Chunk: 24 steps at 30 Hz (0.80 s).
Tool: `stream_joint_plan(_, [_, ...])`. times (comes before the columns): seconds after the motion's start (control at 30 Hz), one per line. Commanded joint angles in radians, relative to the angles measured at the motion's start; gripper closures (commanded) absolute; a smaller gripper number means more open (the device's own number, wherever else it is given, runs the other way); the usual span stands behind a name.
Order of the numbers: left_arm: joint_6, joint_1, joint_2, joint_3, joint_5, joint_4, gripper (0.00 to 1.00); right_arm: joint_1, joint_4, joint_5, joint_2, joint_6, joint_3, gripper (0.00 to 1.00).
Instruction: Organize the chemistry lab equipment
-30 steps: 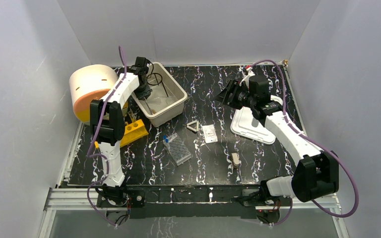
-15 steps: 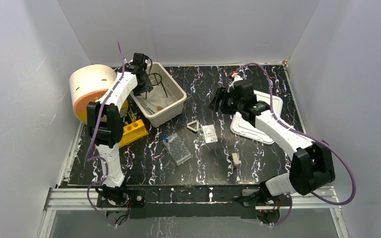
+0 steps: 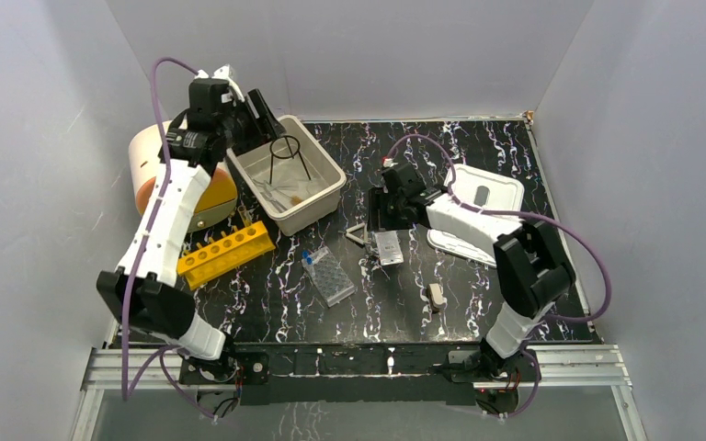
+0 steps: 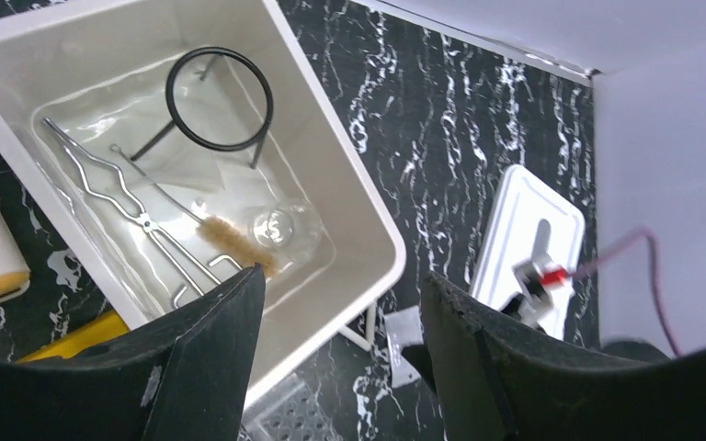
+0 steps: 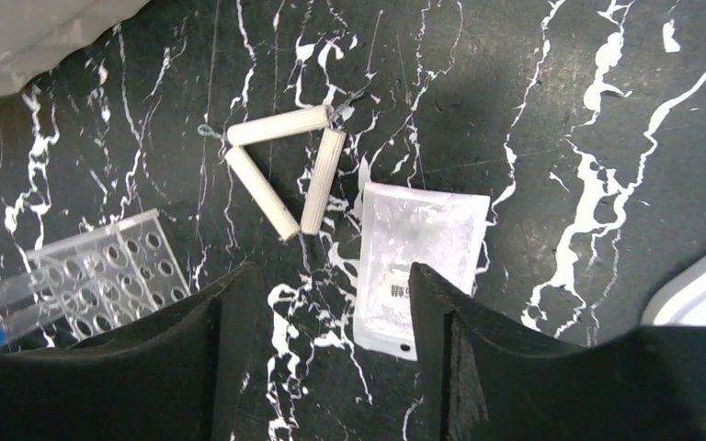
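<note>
White triangle (image 5: 280, 175): flat and loose near the middle of the bench (image 3: 267, 303), its 3 o'clock corner close beside a clear packet (image 5: 418, 266); probably the next thing to be picked up
Well tray (image 3: 331, 276): flat at 7 o'clock from the triangle, not yet put away
Yellow rack (image 3: 225, 253): lying toward the bench's 9 o'clock side, holes up, outside the tub
Wooden clamp (image 3: 436, 296): alone at 5 o'clock from the triangle, well apart
Black wire stand (image 4: 219, 99): upright in the beige tub (image 4: 349, 197), with metal tongs (image 4: 119, 197), a brush (image 4: 234, 243) and a small clear beaker (image 4: 280, 230) lying beside it; these look sorted
White lid (image 3: 473, 211): off and flat at 3 o'clock, which leaves the tub open for loading
Right fingers (image 5: 193, 367): apart and empty, pointing down directly above the triangle and packet, well placed to drop onto either
Left fingers (image 4: 211, 367): apart with nothing between them, raised high over the tub at the bench's 11 o'clock
</note>
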State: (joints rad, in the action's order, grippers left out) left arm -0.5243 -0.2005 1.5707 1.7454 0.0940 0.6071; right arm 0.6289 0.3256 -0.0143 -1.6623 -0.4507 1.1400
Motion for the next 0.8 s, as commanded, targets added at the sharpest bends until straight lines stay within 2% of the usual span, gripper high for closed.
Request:
stream_joint_plan(0.0, [-0.006,0.003,-0.076,-0.07,0.097,0.001,0.37,0.014,-0.006,-0.006,-0.059,-0.079,0.095,0.37])
stream_joint_plan(0.1, [-0.007,0.003,-0.114,-0.101,0.11,0.002,0.36,0.033,0.018,-0.035,-0.112,-0.097,0.144,0.45])
stream_joint_plan(0.33, [-0.005,0.003,-0.184,-0.172,0.09,0.012,0.34,0.057,0.066,-0.079,-0.196,-0.123,0.206,0.47])
stream_joint_plan(0.53, [0.002,0.003,-0.185,-0.164,0.06,0.035,0.34,0.067,0.16,-0.11,-0.277,-0.134,0.27,0.54])
stream_joint_plan(0.77, [0.014,0.003,-0.177,-0.161,0.032,0.046,0.32,0.079,0.168,-0.111,-0.334,-0.114,0.297,0.59])
